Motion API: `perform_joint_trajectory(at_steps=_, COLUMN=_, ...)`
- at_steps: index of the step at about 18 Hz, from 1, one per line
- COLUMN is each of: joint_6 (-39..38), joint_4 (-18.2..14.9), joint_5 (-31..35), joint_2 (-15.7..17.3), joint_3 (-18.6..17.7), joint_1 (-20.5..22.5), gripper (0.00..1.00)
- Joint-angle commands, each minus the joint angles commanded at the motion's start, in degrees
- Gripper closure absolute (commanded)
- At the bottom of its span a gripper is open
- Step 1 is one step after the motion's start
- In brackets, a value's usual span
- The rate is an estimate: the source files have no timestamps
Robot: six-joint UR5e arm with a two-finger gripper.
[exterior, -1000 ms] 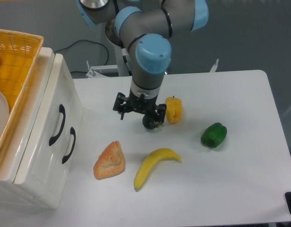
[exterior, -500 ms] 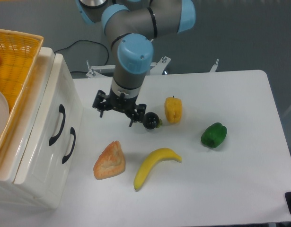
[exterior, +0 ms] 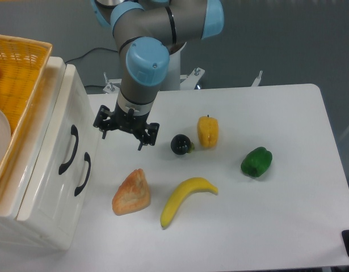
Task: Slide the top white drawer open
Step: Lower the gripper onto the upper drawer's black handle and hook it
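Jaws of the gripper (exterior: 126, 128) look spread and empty — hard to confirm — just right of the top white drawer (exterior: 61, 136), left of frame.

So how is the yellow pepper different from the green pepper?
The yellow pepper is yellow and the green pepper is dark green. The yellow pepper looks taller and narrower, while the green pepper looks rounder and squatter. The yellow pepper sits close beside a small dark round fruit, while the green pepper sits alone, further from the drawers. Both rest on the white table, and the gripper touches neither.
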Motion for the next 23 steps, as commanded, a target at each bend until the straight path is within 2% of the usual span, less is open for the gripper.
perform_joint_trajectory(at_steps=9, joint_6=-3.2, joint_4=0.1, joint_5=-2.8, joint_2=-0.9, joint_3=0.7, joint_1=-3.1, gripper=0.00)
perform_joint_trajectory(at_steps=16, joint_6=-3.2, joint_4=0.2, joint_5=-5.2, joint_2=-2.9, joint_3=2.9, joint_1=-3.2, gripper=0.00)
perform_joint_trajectory(at_steps=23, joint_6=-3.2, joint_4=0.3, joint_5=-6.4, joint_2=-3.6, joint_3=3.1, joint_1=-2.9, gripper=0.01)
